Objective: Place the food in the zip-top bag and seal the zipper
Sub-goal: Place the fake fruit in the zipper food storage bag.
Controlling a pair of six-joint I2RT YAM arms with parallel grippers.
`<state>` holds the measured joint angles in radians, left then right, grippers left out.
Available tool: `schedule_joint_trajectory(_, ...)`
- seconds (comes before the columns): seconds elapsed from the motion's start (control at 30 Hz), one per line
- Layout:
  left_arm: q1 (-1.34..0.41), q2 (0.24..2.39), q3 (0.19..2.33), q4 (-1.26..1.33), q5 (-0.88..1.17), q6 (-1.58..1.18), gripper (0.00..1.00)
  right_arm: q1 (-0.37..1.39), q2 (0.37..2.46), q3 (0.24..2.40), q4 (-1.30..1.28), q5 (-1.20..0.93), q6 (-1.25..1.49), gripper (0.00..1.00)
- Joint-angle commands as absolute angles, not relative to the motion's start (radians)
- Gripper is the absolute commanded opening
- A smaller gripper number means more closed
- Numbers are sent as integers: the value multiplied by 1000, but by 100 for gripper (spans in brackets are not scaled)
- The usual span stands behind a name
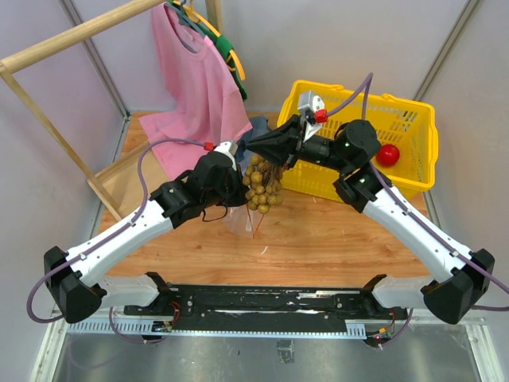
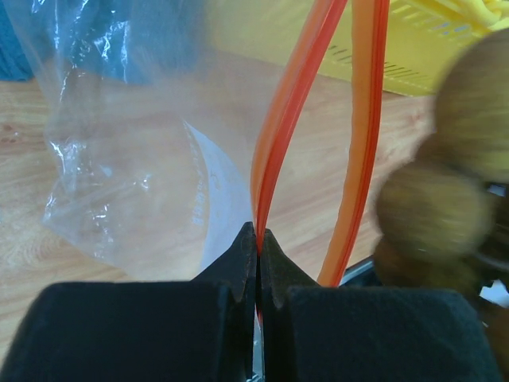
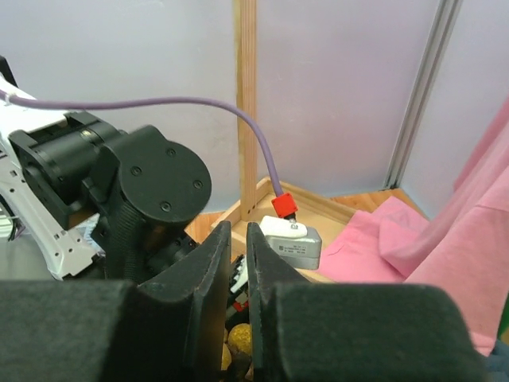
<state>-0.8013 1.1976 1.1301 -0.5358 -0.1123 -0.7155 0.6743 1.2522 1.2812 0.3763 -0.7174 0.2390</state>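
My left gripper (image 2: 258, 235) is shut on one side of the red-orange zipper (image 2: 278, 135) of the clear zip-top bag (image 2: 135, 183). The other zipper side (image 2: 366, 119) stands apart, so the mouth is open. In the top view the bag (image 1: 242, 221) hangs below the left gripper (image 1: 236, 181) onto the table. My right gripper (image 1: 269, 151) holds the tan-yellow cluster (image 1: 262, 187), which hangs at the bag's mouth. The cluster also shows in the left wrist view (image 2: 445, 207) and below the right gripper (image 3: 236, 231) as yellow balls (image 3: 238, 338). The red fruit (image 1: 387, 154) lies in the yellow basket (image 1: 413, 119). The grape bunch is the tan-yellow cluster.
A pink cloth (image 1: 195, 87) hangs from a wooden frame (image 1: 48, 103) at the back left and drapes onto the table. The yellow basket stands at the back right, just behind the right gripper. Grey walls close in the table's sides.
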Motion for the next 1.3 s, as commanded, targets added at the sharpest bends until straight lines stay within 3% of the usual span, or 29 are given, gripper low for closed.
schedule_joint_trajectory(0.0, -798, 1168, 1113, -490, -90, -730, 0, 690, 1280, 1221, 527, -755, 254, 1)
schedule_joint_trajectory(0.43, -798, 1098, 1078, -498, -90, -753, 0, 689, 1281, 1047, 552, -633, 110, 1)
schedule_joint_trajectory(0.7, -798, 1104, 1086, -495, -22, -747, 0, 690, 1262, 968, 701, -516, 168, 1)
schedule_joint_trajectory(1.27, -798, 1040, 1125, -553, -75, -730, 0, 690, 1271, 940, 627, -467, 94, 1)
